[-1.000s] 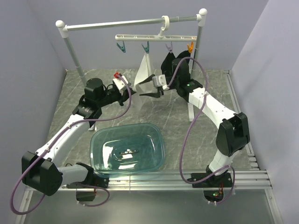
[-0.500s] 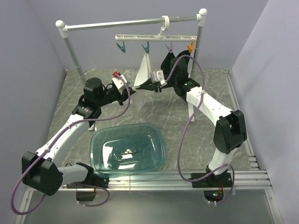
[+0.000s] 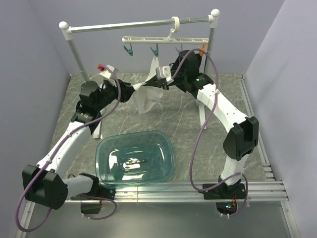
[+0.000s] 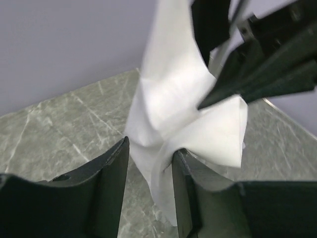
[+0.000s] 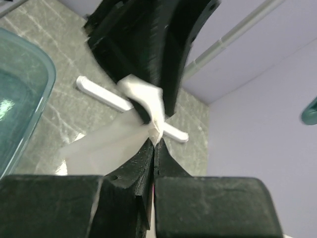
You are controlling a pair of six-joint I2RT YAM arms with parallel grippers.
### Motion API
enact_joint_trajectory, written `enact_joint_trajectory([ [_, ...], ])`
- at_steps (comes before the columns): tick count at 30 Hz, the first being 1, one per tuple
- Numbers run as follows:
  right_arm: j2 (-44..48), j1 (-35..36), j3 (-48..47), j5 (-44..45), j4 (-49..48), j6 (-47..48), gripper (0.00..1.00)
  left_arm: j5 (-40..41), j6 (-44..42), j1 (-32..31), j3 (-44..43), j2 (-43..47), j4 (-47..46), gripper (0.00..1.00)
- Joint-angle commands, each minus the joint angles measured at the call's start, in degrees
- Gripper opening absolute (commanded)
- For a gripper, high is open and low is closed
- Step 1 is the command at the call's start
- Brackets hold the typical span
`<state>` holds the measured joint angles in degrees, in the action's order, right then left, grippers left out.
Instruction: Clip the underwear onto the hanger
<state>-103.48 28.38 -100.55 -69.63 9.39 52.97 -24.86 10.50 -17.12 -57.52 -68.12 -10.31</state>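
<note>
One underwear [image 3: 146,102]: right end effector [image 5: 154,143] pinched shut on it, left end effector [image 4: 150,149] parted around it.

This is a robot lab test cell, not a home. A left arm [image 3: 69,139] and a right arm [image 3: 223,111] are bolted to metal tracks [image 3: 198,191] at the near edge of a marble-patterned worktop [image 3: 183,119], with cables [image 3: 198,144] looping loose. Plain lilac walls [image 3: 29,49] box the worktop in on three sides. The household things include a small rail [image 3: 138,24] on white posts, a hanger [image 3: 163,38] with pegs, and a teal tub [image 3: 173,161].
</note>
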Motion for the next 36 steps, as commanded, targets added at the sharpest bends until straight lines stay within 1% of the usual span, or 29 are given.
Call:
enact_joint_trajectory([
  [1,-1.37,1.06,-4.38,2.47,8.18,3.89,0.0,4.2,7.77,1.74,-3.65,0.18,-2.7,0.44],
  [4,-2.77,1.67,-7.71,4.14,13.62,6.17,0.0,5.69,12.33,2.97,-5.41,-0.79,-1.83,0.44],
  [5,-3.56,1.85,-8.6,4.58,16.51,7.31,0.0,5.09,13.05,3.84,-5.67,-1.4,-2.26,0.45],
  [7,-4.18,2.2,-10.36,5.11,19.16,7.76,0.0,2.29,13.49,4.29,-6.38,-2.28,-4.1,0.45],
  [10,-4.27,2.12,-10.19,5.03,18.4,6.45,0.0,-0.61,13.15,4.38,-6.73,-2.9,-5.34,0.44],
  [11,-4.1,2.2,-10.02,5.11,18.04,5.92,0.0,-3.32,12.79,4.38,-6.56,-3.07,-5.6,0.44],
  [15,-4.18,2.12,-10.01,5.02,17.51,4.07,0.0,-5.89,9.81,4.64,-4.36,-1.58,-6.57,0.46],
  [16,-4.18,2.03,-10.01,5.03,17.68,4.33,0.0,-6.6,10.15,5.17,-3.75,-1.23,-6.74,0.46],
  [18,-4.27,2.12,-10.01,5.11,17.68,4.25,0.0,-10.27,10.76,6.66,-4.44,-1.14,-6.83,0.48],
  [20,-4.36,2.12,-10.36,5.29,18.03,4.16,0.0,-11.43,10.59,7.28,-6.37,-1.49,-6.66,0.52],
  [21,-4.45,2.2,-10.63,5.38,18.03,4.16,0.0,-11.61,10.24,7.28,-7.16,-1.75,-6.48,0.57],
  [22,-4.54,2.2,-11.15,5.73,18.47,4.16,0.0,-11.09,9.63,7.28,-8.91,-2.19,-5.52,0.59],
  [23,-4.88,2.12,-11.5,5.99,18.73,4.16,0.0,-10.21,9.8,7.28,-9.89,-2.46,-5.34,0.64],
  [24,-5.06,2.2,-11.77,6.08,18.91,4.33,0.0,-7.33,10.32,7.28,-10.85,-2.81,-4.9,0.68],
  [26,-4.89,2.12,-12.04,6.43,19.0,4.25,0.0,-4.42,13.22,7.28,-15.06,-4.91,-2.89,0.78],
  [29,-4.45,2.12,-11.77,7.13,19.35,4.77,0.0,1.29,16.3,7.28,-20.96,-7.73,-1.65,0.82],
  [30,-4.27,2.12,-11.51,7.31,19.27,4.77,0.0,4.18,16.74,7.19,-21.93,-7.99,-1.39,0.82],
  [31,-4.1,2.12,-11.33,7.57,18.83,4.6,0.0,9.25,18.48,7.02,-23.07,-8.17,-1.47,0.83],
  [32,-3.84,2.03,-11.16,7.92,18.56,4.42,0.0,11.65,18.94,5.97,-23.78,-8.26,-0.95,0.87],
  [33,-3.75,2.12,-10.63,8.1,18.3,4.34,0.0,13.68,18.77,4.92,-24.48,-8.43,-0.07,0.88],
  [34,-3.66,2.03,-10.37,8.28,17.6,4.25,0.0,17.62,16.94,2.21,-25.96,-8.7,0.8,0.89],
  [36,-3.31,2.12,-9.58,9.07,16.37,3.46,0.0,19.84,15.0,-0.18,-26.07,-8.26,1.78,0.9],
])
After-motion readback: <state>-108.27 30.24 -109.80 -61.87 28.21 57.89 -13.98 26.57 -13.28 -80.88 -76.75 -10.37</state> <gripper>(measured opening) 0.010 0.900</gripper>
